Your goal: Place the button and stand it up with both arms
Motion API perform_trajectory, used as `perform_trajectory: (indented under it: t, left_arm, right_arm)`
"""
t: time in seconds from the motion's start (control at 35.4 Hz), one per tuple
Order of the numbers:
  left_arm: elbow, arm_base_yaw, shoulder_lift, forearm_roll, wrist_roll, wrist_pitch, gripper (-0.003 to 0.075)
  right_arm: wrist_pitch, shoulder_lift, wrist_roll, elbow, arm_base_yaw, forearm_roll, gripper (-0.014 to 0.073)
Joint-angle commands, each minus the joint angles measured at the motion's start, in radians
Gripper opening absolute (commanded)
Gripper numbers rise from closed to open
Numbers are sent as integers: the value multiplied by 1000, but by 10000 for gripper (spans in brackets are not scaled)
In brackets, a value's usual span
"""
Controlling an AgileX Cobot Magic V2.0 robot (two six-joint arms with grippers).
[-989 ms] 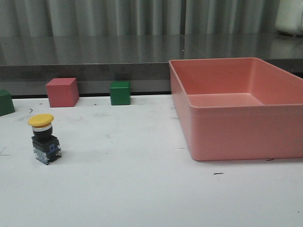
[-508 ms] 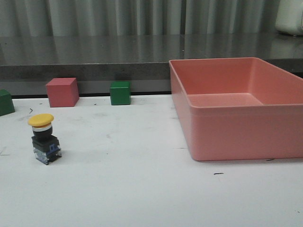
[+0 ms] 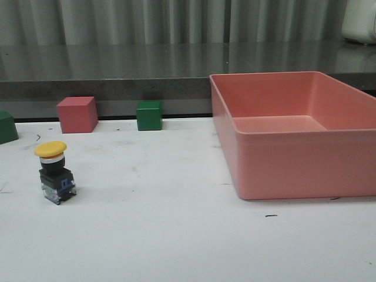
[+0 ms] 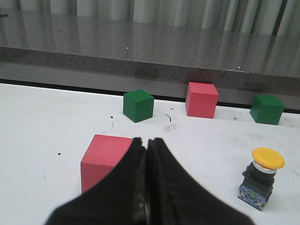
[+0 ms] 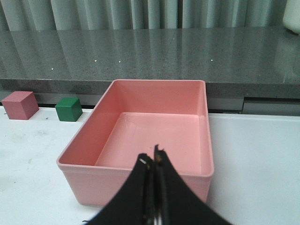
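The button (image 3: 55,171) stands upright on the white table at the left, yellow cap on top, dark blocky base below. No arm shows in the front view. In the left wrist view the button (image 4: 260,178) stands apart from my left gripper (image 4: 146,140), whose dark fingers are pressed together with nothing between them. My right gripper (image 5: 152,159) is shut too and empty, seen in front of the pink bin (image 5: 136,180).
A large pink bin (image 3: 282,170) fills the right side of the table. A pink cube (image 3: 77,114) and green cubes (image 3: 149,115) (image 3: 7,127) line the back edge. Another pink cube (image 4: 102,159) lies just beyond the left gripper. A dark counter runs behind.
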Motion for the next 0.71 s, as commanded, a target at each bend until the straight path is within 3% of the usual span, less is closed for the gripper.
perform_trajectory:
  t: [0.0,0.31,0.68]
  left_arm:
    - [10,-3,-24,-9,-10,-90,-20]
    - [10,-3,-24,-9,-10,-90,-20]
    - [10,-3,-24,-9,-10,-90,-20]
  right_arm:
    - [-79,11,-10,-25,-9,-15,-71]
    - [-106,11,-10,-8,-9,-22,-71]
    - [-315,-66,-10,264,-117,-21,-71]
